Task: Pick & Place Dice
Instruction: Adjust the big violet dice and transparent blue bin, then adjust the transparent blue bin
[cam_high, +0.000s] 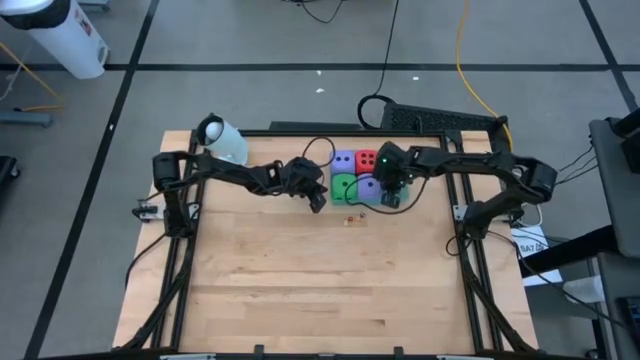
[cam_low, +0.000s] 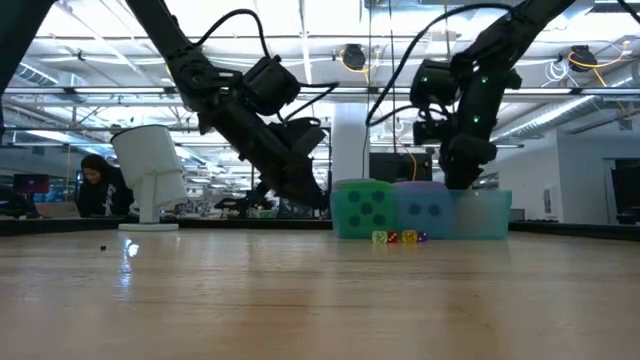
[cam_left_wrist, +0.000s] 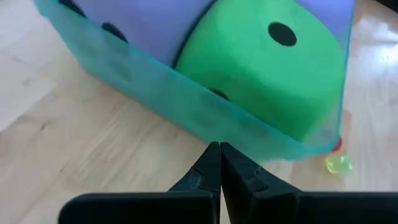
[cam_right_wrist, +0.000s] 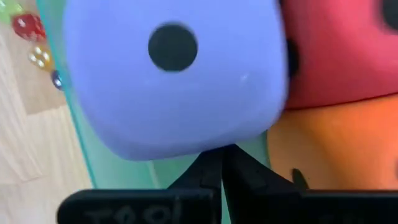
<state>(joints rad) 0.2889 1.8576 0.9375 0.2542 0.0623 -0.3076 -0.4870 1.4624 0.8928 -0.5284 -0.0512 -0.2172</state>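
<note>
A translucent green tray (cam_high: 352, 174) at the table's far middle holds soft dice: two purple (cam_high: 344, 160) (cam_high: 368, 187), a red one (cam_high: 367, 160), a green one (cam_high: 344, 187) and an orange one (cam_right_wrist: 323, 149). My left gripper (cam_high: 318, 196) is shut, slanting down at the tray's left wall (cam_left_wrist: 186, 112), beside the green die (cam_left_wrist: 273, 74). My right gripper (cam_high: 392, 192) is shut and points steeply down into the tray's right part, its tips (cam_right_wrist: 221, 155) at the edge of a purple die (cam_right_wrist: 174, 74), next to the orange one. My left gripper's shut fingertips (cam_left_wrist: 219, 152) stand right at the lower edge of the tray's left wall; I cannot tell whether they touch it. My right gripper's shut fingertips come from above between the purple die and the orange die; the purple die hides them, so I cannot tell whether they touch.
Several tiny clear dice (cam_high: 351, 216) lie on the wood just in front of the tray. A white cylinder-shaped object (cam_high: 222, 140) stands at the far left corner. The table's near half is bare wood (cam_high: 320, 290). A person sits in the room beyond (cam_low: 95, 185).
</note>
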